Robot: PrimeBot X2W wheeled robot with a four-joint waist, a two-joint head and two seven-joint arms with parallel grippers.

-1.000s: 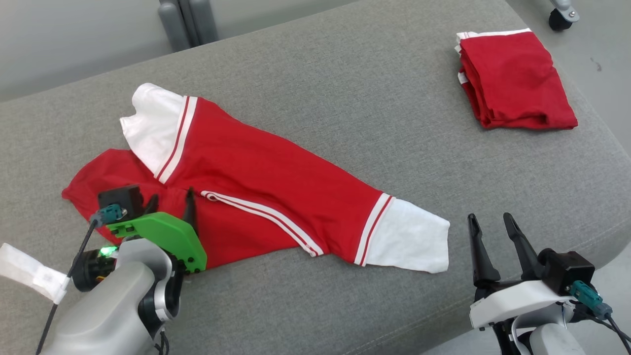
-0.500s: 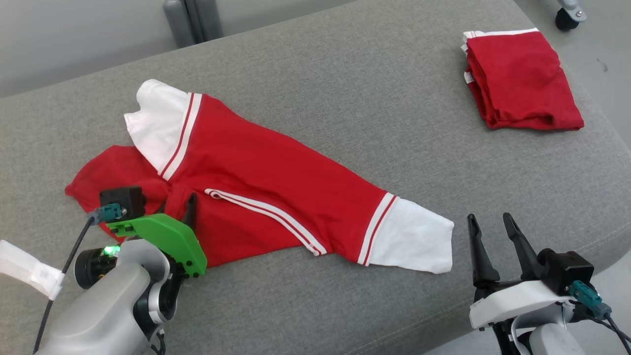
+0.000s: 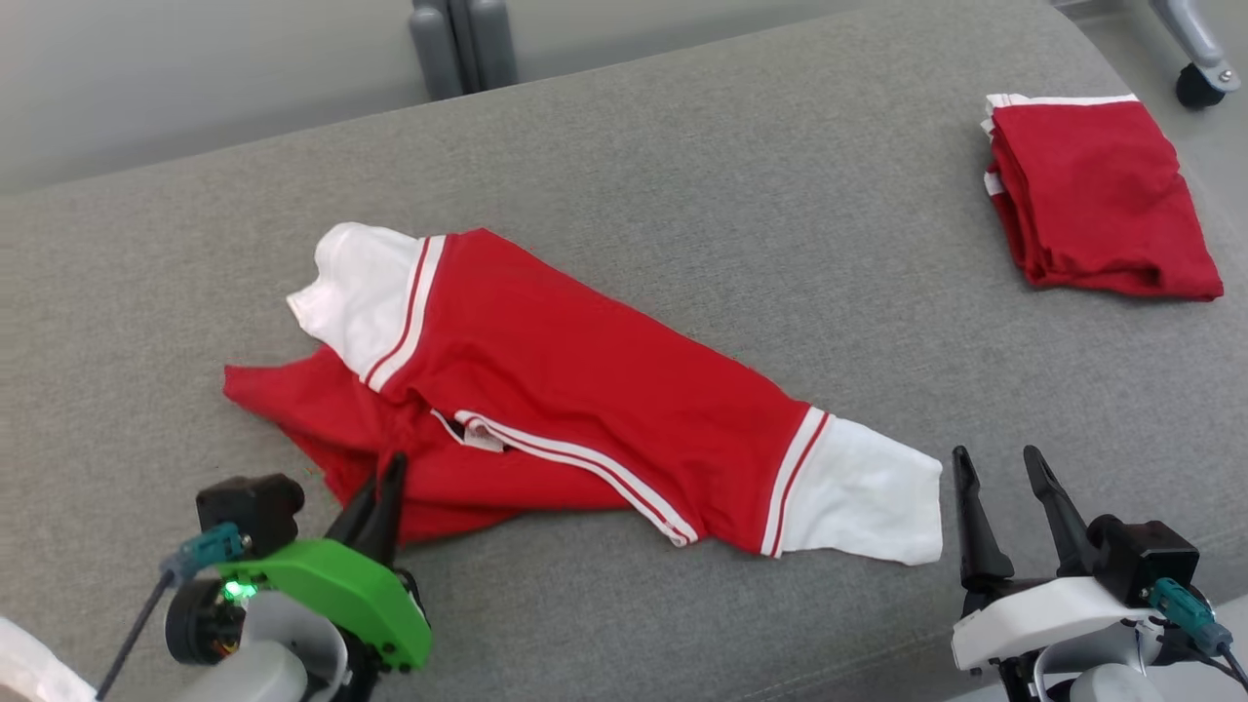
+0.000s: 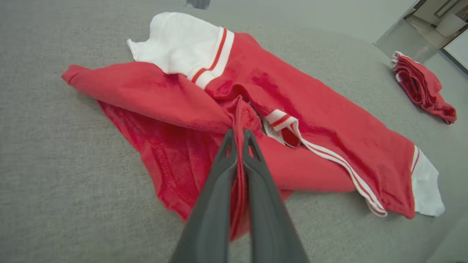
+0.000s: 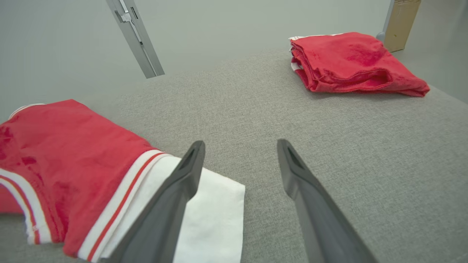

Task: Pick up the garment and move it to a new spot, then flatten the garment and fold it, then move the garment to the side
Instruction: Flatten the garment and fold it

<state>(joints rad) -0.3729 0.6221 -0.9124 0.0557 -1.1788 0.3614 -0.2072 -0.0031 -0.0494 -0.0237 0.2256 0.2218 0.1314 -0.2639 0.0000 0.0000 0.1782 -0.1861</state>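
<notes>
You have two garments and two grippers in front of you. The first garment is a red fabric jersey (image 3: 585, 390) with two white sleeve ends, each edged in red and white stripes, lying loosely spread and creased. Your left gripper (image 3: 388, 473) sits at its near edge. In the left wrist view the two dark fingers of the left gripper (image 4: 239, 134) are pressed almost together, with a raised ridge of the red fabric jersey (image 4: 321, 124) pinched between them. One white sleeve lies ahead of those fingertips and a little to their left. The other lies far off to their right.

Your right gripper (image 3: 996, 458) has its fingers spread well apart and holds nothing. From the right wrist view, the right gripper (image 5: 241, 144) has its left finger above the white sleeve end of the red fabric jersey (image 5: 65, 146); you cannot tell if it touches.

The second garment is a folded red cloth bundle (image 3: 1102, 195) with a white edge, well ahead of the right gripper and slightly to its right (image 5: 347, 62).

Everything rests on one grey woven upholstered surface (image 3: 731, 195) with rounded edges. Beyond its far edge stand grey upright posts (image 3: 463, 44), a black caster wheel (image 3: 1194, 86) and a brown cardboard box (image 5: 402, 22) on a pale floor.
</notes>
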